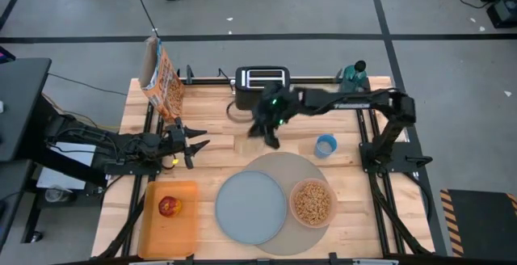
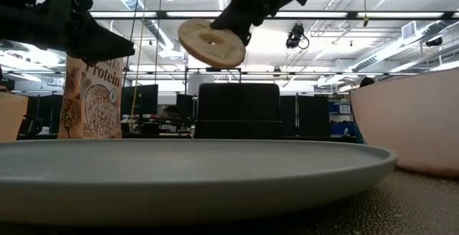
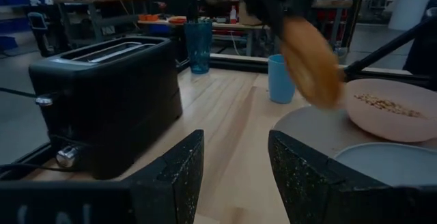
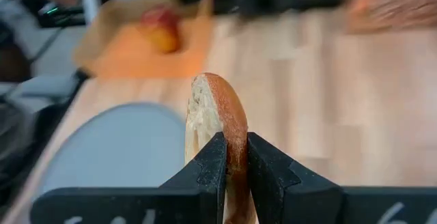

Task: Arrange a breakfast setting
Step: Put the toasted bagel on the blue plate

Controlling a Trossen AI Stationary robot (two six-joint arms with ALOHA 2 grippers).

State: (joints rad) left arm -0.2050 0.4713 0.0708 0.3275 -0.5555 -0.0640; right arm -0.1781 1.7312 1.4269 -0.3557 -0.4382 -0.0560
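My right gripper [image 1: 268,136] hangs over the table's middle, just nearer than the black toaster, shut on a toasted bagel half [image 2: 211,43]. Nearer lies the round grey-tan placemat [image 1: 284,165]. It carries the grey plate [image 1: 250,207] and the pink bowl [image 1: 312,203], which holds brown cereal pieces. A red apple [image 1: 169,207] rests on the orange board at the near left. My left gripper [image 3: 235,169] waits at the table's left, level and open, with nothing between its fingers. My right gripper pinches the bagel half by its edge [image 4: 235,132], one finger [image 4: 208,169] on the pale cut face and the other on the brown crust. The fingers slant down from the far right. The bagel is lifted clear of the table, tilted, its cut face [image 2: 208,45] turned down and toward the near side.
The black toaster [image 1: 262,77] stands at the far edge. A cereal box [image 1: 161,83] is at the far left. A blue cup [image 1: 325,145] stands to the right of my right gripper. The orange board [image 1: 182,229] fills the near left corner.
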